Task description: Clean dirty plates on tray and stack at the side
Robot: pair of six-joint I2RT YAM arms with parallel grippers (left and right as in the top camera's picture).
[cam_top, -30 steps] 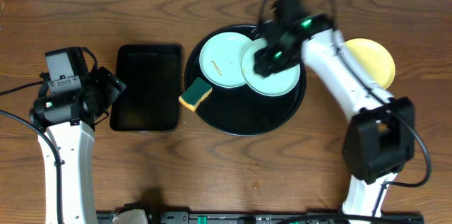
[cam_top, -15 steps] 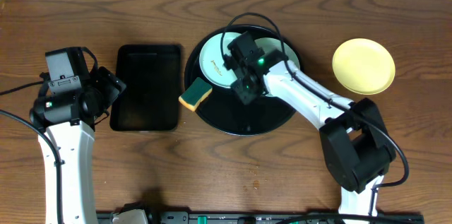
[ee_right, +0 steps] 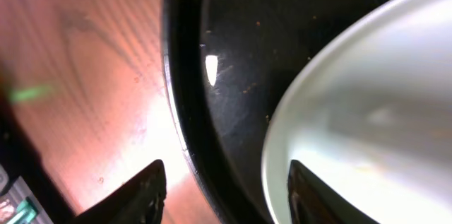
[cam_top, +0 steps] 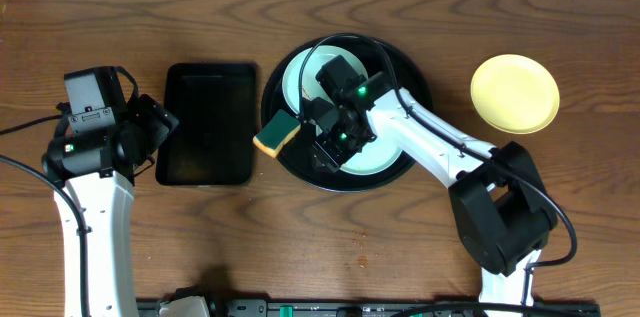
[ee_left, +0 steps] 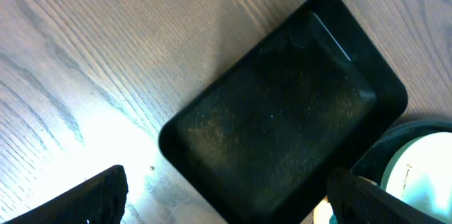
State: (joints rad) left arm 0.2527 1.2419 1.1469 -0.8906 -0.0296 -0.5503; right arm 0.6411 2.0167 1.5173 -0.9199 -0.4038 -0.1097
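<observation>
The right gripper [cam_top: 330, 145] has swung across the tray [cam_top: 414, 65] to its near-left rim by the sponge [cam_top: 277, 133], jaws partly apart and empty, which suggests a wipe is next for the two mint plates [cam_top: 295, 87] on it, the yellow plate [cam_top: 514, 93] lying aside; the left gripper [ee_left: 226, 199] idles wide open.

Right arm [cam_top: 430, 137] stretched leftward, right gripper [ee_right: 222, 196] jaws seemingly half parted, left gripper [ee_left: 233, 203] jaws spread wide.
</observation>
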